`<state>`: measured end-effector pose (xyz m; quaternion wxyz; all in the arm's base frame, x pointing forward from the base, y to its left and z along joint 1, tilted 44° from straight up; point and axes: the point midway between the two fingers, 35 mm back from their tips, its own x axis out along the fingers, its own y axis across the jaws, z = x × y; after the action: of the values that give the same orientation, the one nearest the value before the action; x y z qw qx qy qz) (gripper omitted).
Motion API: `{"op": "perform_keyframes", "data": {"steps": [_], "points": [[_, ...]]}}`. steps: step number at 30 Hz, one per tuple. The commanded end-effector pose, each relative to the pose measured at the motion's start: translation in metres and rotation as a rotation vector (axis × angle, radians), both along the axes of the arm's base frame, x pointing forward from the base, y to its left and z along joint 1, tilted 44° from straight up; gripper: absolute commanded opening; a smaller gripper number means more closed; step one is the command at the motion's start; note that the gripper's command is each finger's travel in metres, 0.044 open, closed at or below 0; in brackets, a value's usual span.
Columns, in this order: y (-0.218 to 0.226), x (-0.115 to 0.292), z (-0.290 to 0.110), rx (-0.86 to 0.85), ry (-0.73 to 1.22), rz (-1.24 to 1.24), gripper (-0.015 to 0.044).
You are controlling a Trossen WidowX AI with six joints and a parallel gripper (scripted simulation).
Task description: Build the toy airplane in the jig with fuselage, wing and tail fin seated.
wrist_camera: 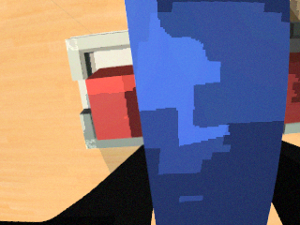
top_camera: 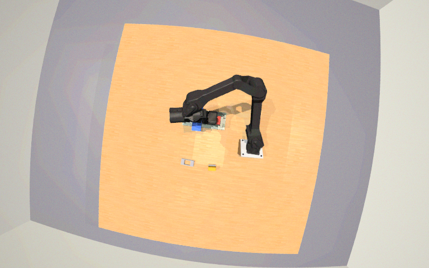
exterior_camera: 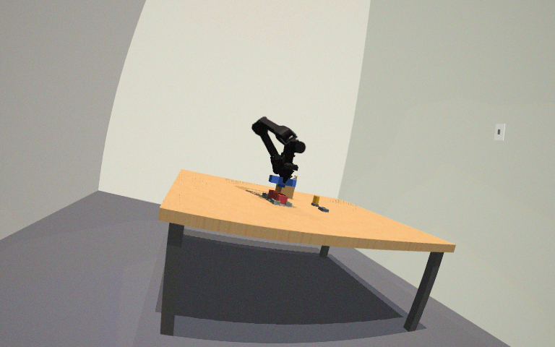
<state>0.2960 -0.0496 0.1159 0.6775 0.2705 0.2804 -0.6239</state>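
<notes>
Hanging over the middle of a wooden bench [top_camera: 151, 195], a black robot arm points its tool [exterior_camera: 282, 178] straight down, pinching a blue wing [exterior_camera: 281, 180] between its fingers. The wing hovers just above a red fuselage [wrist_camera: 112, 105], which lies in a pale grey cradle [wrist_camera: 77, 56] on the bench. From the wrist view the wing fills most of the picture, crossing the fuselage and hiding the socket on its top, so whether the tab is lined up cannot be told. To do this step well, the wing probably needs to stay level and square across the fuselage, come down slowly and straight, and be released only once it sits flat rather than tilted on one edge. The cradle holds only the fuselage, which looks seated low inside its walls, though how flat it lies is hard to judge. Well apart, nearer the bench's front, a small yellow tail fin [top_camera: 211, 167] stands beside a flat grey frame [top_camera: 187, 162] with nothing in it.
</notes>
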Motion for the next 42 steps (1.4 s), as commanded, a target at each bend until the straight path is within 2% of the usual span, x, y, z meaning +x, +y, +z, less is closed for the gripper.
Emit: {"op": "perform_keyframes", "data": {"steps": [1, 27, 42], "points": [[-0.001, 0.0, 0.001, -0.003, -0.006, -0.003, 0.0195], [-0.028, 0.003, -0.026, -0.005, -0.007, -0.003, 0.0195], [-0.029, 0.003, -0.027, -0.005, -0.007, -0.003, 0.0195]]}}
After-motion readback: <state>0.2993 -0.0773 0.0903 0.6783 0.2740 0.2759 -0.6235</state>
